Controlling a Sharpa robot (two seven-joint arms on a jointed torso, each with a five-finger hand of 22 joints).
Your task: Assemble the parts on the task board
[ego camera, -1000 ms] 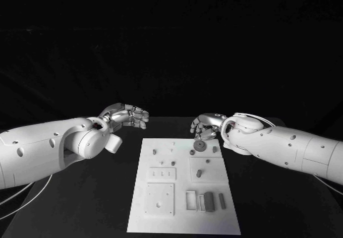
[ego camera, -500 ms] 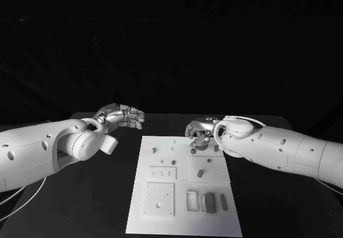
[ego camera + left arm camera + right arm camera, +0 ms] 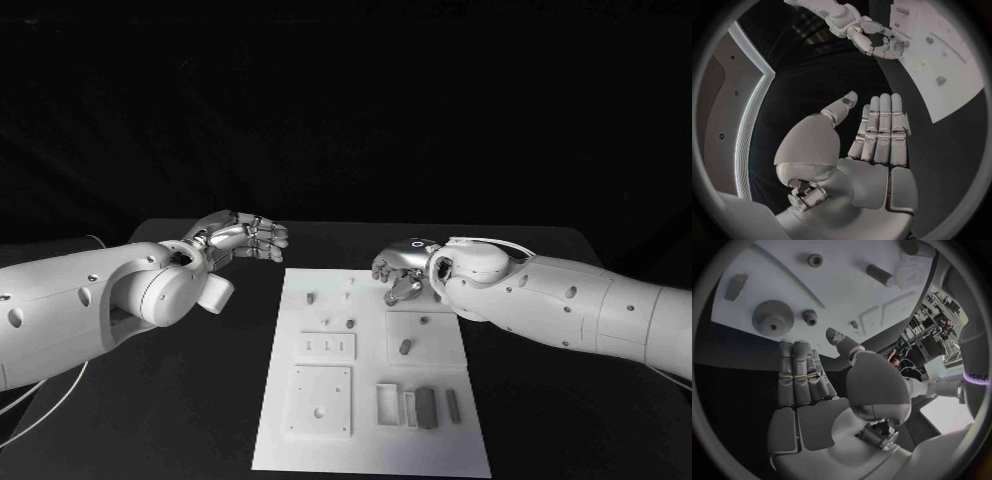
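My right hand [image 3: 402,270] hangs over the far right corner of the task board [image 3: 368,455], fingers stretched out side by side and holding nothing; my wrist camera shows the palm [image 3: 811,405] bare. Just past my fingertips lies the large gear [image 3: 772,317], flat on the board, with a small gear [image 3: 809,316] right beside it. I judge the big one sits there because that corner is its seat next to its partner, and my hand has not yet taken hold of it. Farther out from the fingers stand a short peg [image 3: 815,260] and a cylinder lying on its side [image 3: 879,275].

My left hand [image 3: 242,236] floats off the board's far left corner, over the black table [image 3: 188,420], flat and empty too [image 3: 879,140], kept out of the way, I think, while the right one works.

A second ago the gear already lay on the board, under my right hand; now it still rests there and my fingers have straightened. Both arms have drifted slightly, though the camera shifted as well. The remaining parts [image 3: 418,405] near my body lie where they were.
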